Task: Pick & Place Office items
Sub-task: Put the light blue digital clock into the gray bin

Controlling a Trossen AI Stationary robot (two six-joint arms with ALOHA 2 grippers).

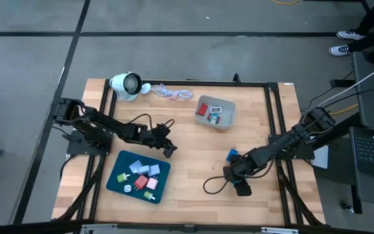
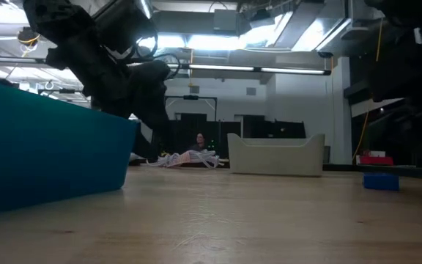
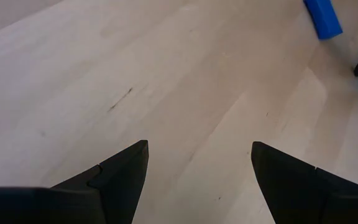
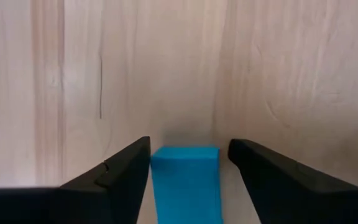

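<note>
Right gripper (image 4: 188, 168): down at the table on the right side, its two fingers spread either side of a blue block (image 4: 186, 183). One finger looks to touch the block's side, the other stands just off it; I cannot tell if it grips yet.
Blue block between the fingers: lying flat on the wood, long axis running straight along the fingers, pointing away from the wrist.
Second blue block (image 1: 232, 154): just beside the right gripper, lying flat; its long axis is too small to read from above.
Left gripper (image 3: 197, 180): hanging over bare wood just past the tray's (image 1: 116, 183) far corner, fingers spread, nothing between them.
Tray: dark teal, near the front left of the table, with about seven small pieces in it – pink, red, green, light blue, white.
Bin (image 1: 227, 121): grey, toward the back, middle-right, holding about three pieces, red and blue among them.
Round white device (image 1: 126, 84): one, at the back left, its white cord (image 1: 172, 93) coiled beside it.
</note>
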